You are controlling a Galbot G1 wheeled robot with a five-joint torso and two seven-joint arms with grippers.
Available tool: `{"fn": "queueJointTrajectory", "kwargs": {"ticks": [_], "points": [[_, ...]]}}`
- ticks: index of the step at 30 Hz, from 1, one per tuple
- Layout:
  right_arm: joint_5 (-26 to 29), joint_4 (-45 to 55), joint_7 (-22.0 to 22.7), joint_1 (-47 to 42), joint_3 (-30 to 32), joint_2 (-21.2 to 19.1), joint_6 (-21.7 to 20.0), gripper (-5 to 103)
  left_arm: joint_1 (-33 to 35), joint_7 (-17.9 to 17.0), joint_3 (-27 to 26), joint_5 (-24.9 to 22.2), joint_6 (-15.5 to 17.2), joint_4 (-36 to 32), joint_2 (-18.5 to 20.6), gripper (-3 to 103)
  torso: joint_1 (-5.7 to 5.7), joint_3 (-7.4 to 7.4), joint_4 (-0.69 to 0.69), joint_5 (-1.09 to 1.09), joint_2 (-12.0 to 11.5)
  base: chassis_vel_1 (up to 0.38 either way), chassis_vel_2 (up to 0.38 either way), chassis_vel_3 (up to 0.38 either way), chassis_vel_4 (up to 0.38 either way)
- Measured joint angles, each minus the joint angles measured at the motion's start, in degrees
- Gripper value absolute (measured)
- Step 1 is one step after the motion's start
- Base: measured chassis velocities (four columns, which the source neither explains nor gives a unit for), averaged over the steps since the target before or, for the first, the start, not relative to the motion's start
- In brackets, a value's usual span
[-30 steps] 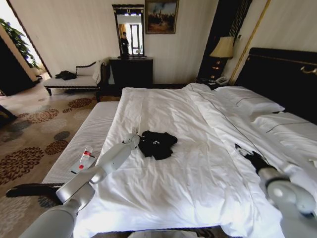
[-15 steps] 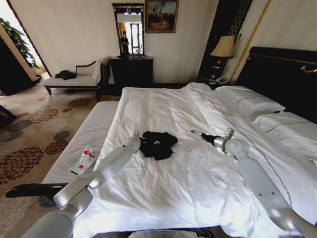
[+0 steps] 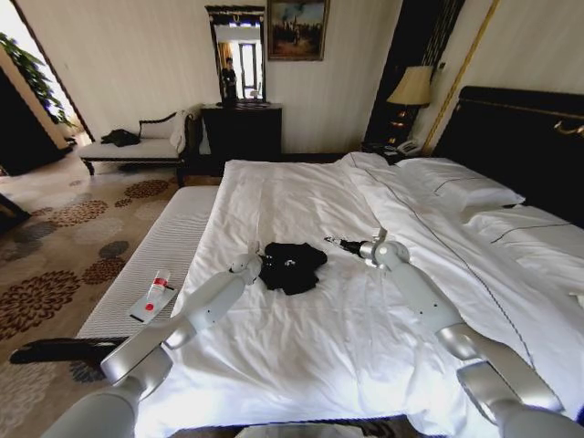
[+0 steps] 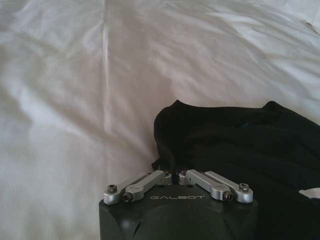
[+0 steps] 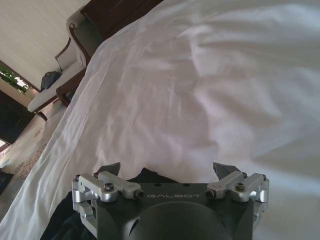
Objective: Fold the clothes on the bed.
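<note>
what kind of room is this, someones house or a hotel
Most likely a hotel bedroom, though a furnished home can't be ruled out. A large bed with white duvet and pillows, a bedside lamp with a phone beside it, a patterned carpet and a framed painting all suggest that.

"GALBOT" embossed on the left claw (image 4: pixel 172 176) housing, and again on the right claw (image 5: pixel 170 172) housing. Nothing else is legible.
</note>
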Motion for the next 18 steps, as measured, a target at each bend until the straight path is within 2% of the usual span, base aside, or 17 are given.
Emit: {"fn": "queueJointTrajectory", "kwargs": {"ticks": [2,6,12,16,17,18], "points": [[-1.48,-2.87,-0.94,1.11,0.48,1.46,0.34,100,-0.53,0.31,0.49,-0.07,-0.16,0.62,-0.80,1,0.00,0.00,0.02,0.00,0.00,0.000,0.000,0.000,0.000],[-3.42,-5.05,-1.64,1.26,1.13,2.96,0.49,100,-0.74,0.50,1.05,-0.14,-0.24,0.89,-1.69,1,0.01,0.00,-0.09,-0.01,0.00,0.000,0.000,0.000,0.000],[-6.01,-5.39,-2.10,-1.56,1.99,5.23,0.56,100,-0.55,0.47,1.64,-0.16,-0.27,0.36,-1.39,1,0.00,0.00,-0.02,0.01,0.00,0.000,0.000,0.000,0.000],[-6.26,-4.55,-1.99,-3.13,2.33,5.79,0.35,100,-0.56,0.40,1.70,-0.23,-0.27,0.19,-1.32,1,0.00,0.00,-0.02,0.00,0.00,0.000,0.000,0.000,0.000],[-6.43,-4.23,-1.95,-3.72,2.40,6.12,0.27,103,-0.56,0.34,1.72,-0.31,-0.27,0.03,-1.25,1,0.00,0.00,-0.03,0.00,0.00,0.000,0.000,0.000,0.000],[-6.67,-3.99,-1.87,-4.20,2.53,6.63,0.25,100,-0.55,0.25,1.76,-0.36,-0.27,-0.20,-1.12,1,0.00,0.00,-0.04,0.00,0.00,0.000,0.000,0.000,0.000]]}}
